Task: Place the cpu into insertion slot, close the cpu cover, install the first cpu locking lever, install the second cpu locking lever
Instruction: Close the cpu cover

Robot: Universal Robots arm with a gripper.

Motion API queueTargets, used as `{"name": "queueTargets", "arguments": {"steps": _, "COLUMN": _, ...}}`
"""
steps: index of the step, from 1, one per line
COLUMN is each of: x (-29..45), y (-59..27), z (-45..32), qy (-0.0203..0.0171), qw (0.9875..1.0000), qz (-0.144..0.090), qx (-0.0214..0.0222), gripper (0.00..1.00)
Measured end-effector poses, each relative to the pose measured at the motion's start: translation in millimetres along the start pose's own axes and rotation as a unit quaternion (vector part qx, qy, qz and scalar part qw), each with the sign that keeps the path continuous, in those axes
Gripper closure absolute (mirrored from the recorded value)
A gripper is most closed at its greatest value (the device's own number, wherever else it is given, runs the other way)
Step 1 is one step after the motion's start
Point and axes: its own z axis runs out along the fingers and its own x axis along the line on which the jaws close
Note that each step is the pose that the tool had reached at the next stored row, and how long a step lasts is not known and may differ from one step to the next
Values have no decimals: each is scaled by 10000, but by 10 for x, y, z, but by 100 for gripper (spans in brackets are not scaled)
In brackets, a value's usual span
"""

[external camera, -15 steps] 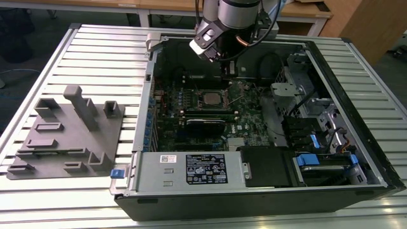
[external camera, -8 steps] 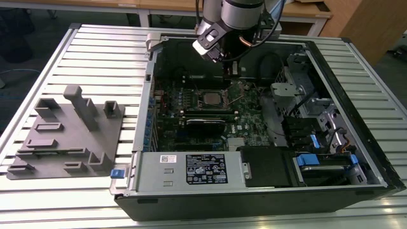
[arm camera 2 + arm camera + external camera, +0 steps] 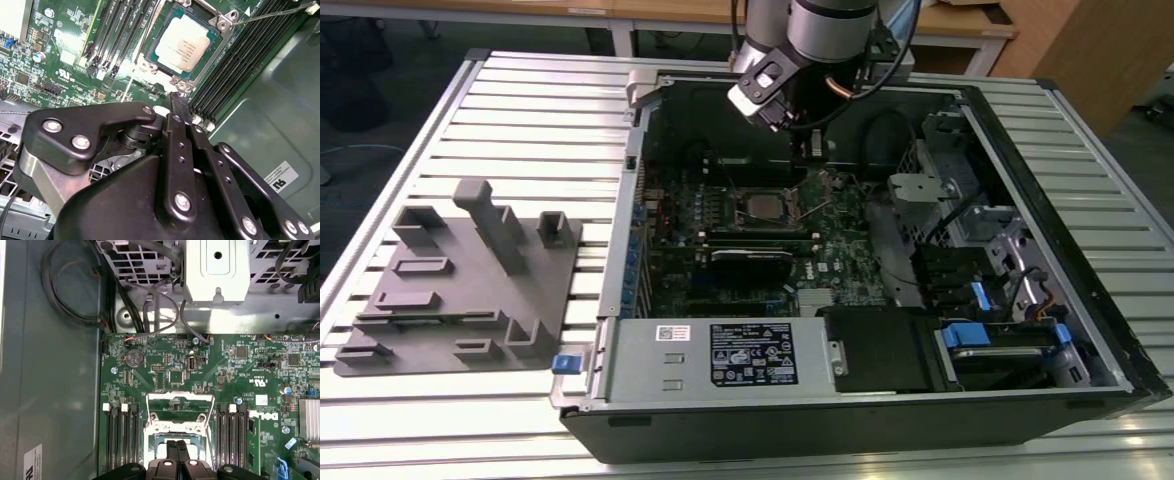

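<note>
The cpu (image 3: pixel 181 42) is a small silvery-grey square lying in its socket on the green motherboard, and in the exterior view the cpu (image 3: pixel 761 207) sits mid-board. Shiny metal of the cpu cover (image 3: pixel 165 426) frames the socket; I cannot tell whether it lies flat or stands raised. A thin locking lever (image 3: pixel 270 14) juts out past one socket corner. My gripper (image 3: pixel 176 100) hangs just above the socket's edge, its two black fingers (image 3: pixel 170 460) pressed together with nothing between them. In the exterior view the gripper (image 3: pixel 814 152) hovers behind the socket.
The open computer case (image 3: pixel 1107 330) lies on a slatted metal table. A power supply box (image 3: pixel 720 355) with a white label fills its near side, next to blue-tabbed drive bays (image 3: pixel 1001 335). A black card (image 3: pixel 754 258) lies near the socket. A grey fixture (image 3: pixel 460 290) stands on the exterior view's left.
</note>
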Motion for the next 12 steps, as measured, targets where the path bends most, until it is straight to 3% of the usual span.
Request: {"name": "queueTargets", "arguments": {"steps": 12, "x": 0, "y": 68, "z": 18, "qy": 0, "qw": 10000, "qz": -1, "qx": 0, "gripper": 89}}
